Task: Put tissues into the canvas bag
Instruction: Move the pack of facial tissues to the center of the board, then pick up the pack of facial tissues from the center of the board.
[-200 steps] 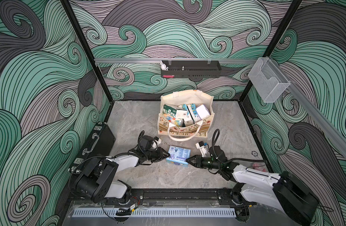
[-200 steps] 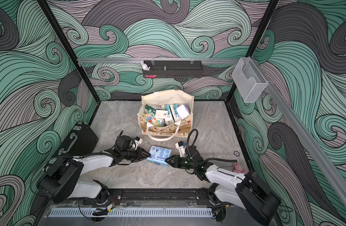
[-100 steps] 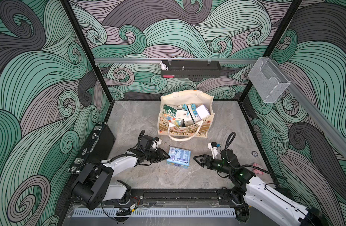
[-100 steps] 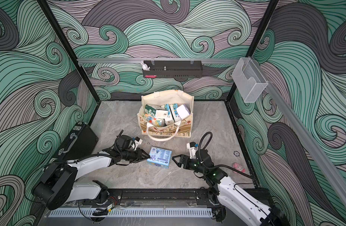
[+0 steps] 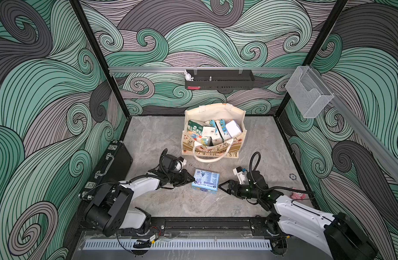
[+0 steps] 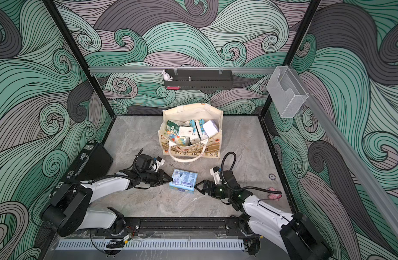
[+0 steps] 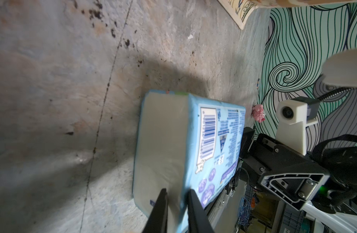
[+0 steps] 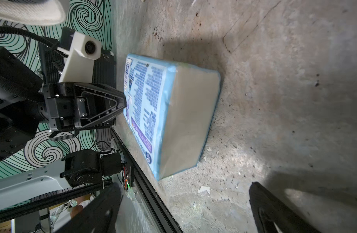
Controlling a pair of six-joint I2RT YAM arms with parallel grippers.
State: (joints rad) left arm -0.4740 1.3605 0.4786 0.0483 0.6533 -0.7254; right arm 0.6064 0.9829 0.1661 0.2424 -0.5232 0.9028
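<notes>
A light blue tissue pack (image 5: 205,181) (image 6: 183,181) lies flat on the floor in front of the canvas bag (image 5: 213,149) (image 6: 191,149). The bag stands upright and holds several tissue packs (image 5: 212,132). My left gripper (image 5: 193,179) (image 7: 177,190) is at the pack's left edge, its narrow jaws shut on the upper edge of the pack (image 7: 173,141). My right gripper (image 5: 221,186) (image 8: 185,201) stands wide open just right of the pack (image 8: 173,113), a short gap away, with nothing between its fingers.
A black hard case (image 5: 113,162) leans at the left wall. A small pink plush (image 5: 297,196) and a round token (image 5: 292,176) lie near the right wall. A black shelf (image 5: 219,80) and a clear holder (image 5: 308,92) hang on the walls.
My right gripper let go of the pack's right edge, opened wide, drew back to the right, then came back near the pack. My left gripper's jaws narrowed on the left edge.
</notes>
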